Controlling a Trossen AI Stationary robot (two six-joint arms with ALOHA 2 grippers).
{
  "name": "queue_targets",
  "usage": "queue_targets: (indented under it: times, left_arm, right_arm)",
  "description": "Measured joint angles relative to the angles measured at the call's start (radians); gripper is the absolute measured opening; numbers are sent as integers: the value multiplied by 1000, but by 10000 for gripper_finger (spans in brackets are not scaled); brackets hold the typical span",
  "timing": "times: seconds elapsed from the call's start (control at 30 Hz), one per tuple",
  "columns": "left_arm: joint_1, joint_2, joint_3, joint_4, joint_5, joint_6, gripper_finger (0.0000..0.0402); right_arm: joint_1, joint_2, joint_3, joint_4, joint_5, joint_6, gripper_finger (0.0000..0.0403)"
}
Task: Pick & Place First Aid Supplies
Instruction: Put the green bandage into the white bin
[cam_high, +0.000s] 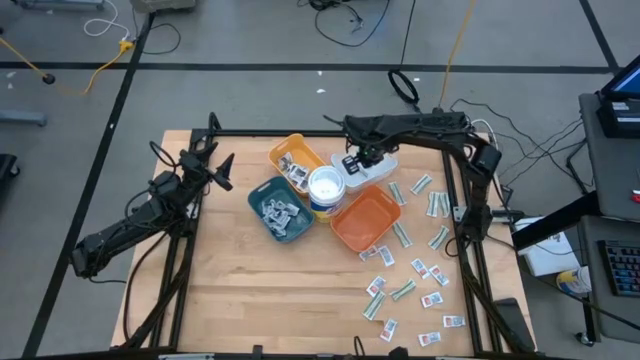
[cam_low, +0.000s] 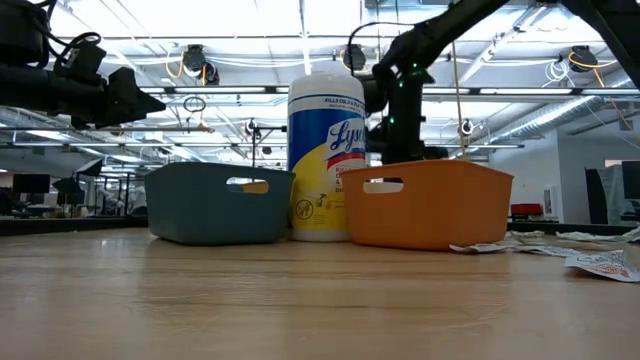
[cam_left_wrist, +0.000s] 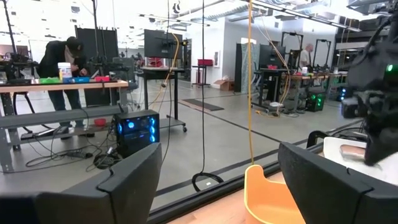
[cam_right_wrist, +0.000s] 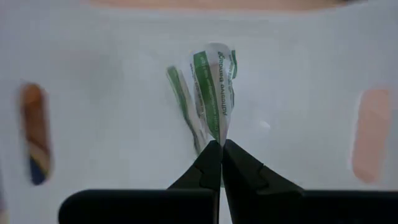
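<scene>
Pinching a green-white strip (cam_right_wrist: 211, 93) over the white tray (cam_right_wrist: 298, 74), right pincer (cam_right_wrist: 220, 148) clenched

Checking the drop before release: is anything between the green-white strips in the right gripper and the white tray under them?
Nothing visible. The right gripper, shut on the green-white strips, hangs right over the white tray, whose floor below looks bare.
</scene>
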Motion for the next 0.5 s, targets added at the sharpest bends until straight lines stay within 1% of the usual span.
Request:
queue_targets:
  times: [0.13,0.27,0.37,0.5]
  left_arm:
    - [0,0,0,-1,0,0,324]
    - [0,0,0,-1,0,0,315]
    - [0,0,0,0,0,0,310]
    - [0,0,0,0,0,0,308]
  right_arm:
    - [-1,3,-33,51,-13,-18,9]
    - [0,4,-39,97,-19,-36,41]
    - [0,3,-39,102,-20,-42,82]
    - [-2,3,-39,108,-16,-42,150]
